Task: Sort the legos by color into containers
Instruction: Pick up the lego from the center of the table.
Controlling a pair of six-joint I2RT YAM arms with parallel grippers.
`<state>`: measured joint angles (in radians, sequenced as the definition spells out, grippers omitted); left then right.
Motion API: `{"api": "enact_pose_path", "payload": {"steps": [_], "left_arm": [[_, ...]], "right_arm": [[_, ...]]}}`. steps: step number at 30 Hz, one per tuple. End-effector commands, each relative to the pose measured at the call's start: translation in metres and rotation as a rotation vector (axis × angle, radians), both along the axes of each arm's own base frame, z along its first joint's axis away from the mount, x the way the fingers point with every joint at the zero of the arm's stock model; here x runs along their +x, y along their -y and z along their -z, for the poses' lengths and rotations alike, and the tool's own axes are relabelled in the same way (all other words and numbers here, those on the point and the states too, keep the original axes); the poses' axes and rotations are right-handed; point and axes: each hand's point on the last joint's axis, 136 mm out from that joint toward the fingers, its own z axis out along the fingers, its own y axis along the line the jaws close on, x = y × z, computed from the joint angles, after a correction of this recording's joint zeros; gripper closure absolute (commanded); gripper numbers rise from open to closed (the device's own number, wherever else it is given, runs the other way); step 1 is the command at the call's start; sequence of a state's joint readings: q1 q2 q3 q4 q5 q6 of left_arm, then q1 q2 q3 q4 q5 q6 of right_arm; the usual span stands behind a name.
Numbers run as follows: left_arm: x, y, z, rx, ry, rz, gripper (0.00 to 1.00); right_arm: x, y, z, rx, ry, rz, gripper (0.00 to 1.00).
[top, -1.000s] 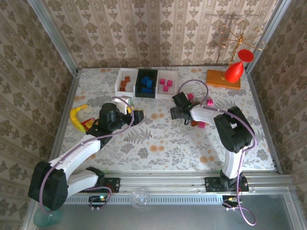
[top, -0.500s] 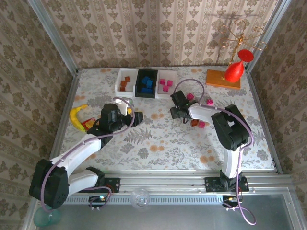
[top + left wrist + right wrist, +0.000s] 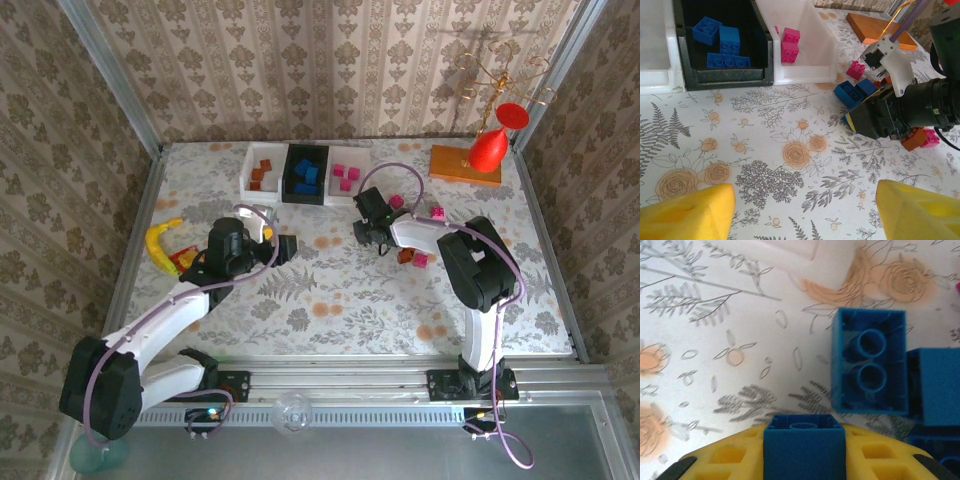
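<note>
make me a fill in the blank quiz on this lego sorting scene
The blue plastic lego bricks lie in the middle plastic bin, coloured ___.
The magenta-pink plastic bricks lie in the plastic bin right of it, coloured ___.
The right end effector grips a small blue plastic brick; the left end effector stands ___.
Missing: black, white, open.

The black bin (image 3: 722, 76) holds blue legos (image 3: 722, 42). Joined to its right side, a white bin (image 3: 816, 52) holds magenta-pink legos (image 3: 790, 44); another white bin (image 3: 655, 80) adjoins its left side. Farther right of the black bin, loose blue legos (image 3: 855, 91) and a pink lego (image 3: 856, 69) lie just beside the right gripper (image 3: 855, 115). Well below the black bin, the left gripper (image 3: 805, 212) spreads its yellow fingers (image 3: 687, 215) wide above the flowered tablecloth (image 3: 765, 150).
</note>
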<state>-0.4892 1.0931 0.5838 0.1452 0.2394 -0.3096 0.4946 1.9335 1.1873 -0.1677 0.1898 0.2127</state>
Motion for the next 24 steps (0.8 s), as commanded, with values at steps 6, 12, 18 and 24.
{"api": "enact_pose_path", "payload": {"steps": [6,12,18,24], "left_arm": [[0.022,-0.030,-0.002,-0.010,-0.054,-0.119,0.22],[0.028,-0.052,0.006,-0.009,-0.019,-0.200,0.23],[0.025,-0.065,0.015,0.038,0.032,-0.247,0.24],[0.020,-0.065,0.015,0.052,0.077,-0.259,0.24]], "right_arm": [[-0.004,-0.072,-0.094,0.349,0.147,-0.113,0.69],[0.033,-0.111,-0.132,0.482,0.246,-0.100,0.71],[0.080,-0.128,-0.141,0.497,0.331,-0.038,0.71],[0.117,-0.136,-0.128,0.470,0.365,0.018,0.72]]}}
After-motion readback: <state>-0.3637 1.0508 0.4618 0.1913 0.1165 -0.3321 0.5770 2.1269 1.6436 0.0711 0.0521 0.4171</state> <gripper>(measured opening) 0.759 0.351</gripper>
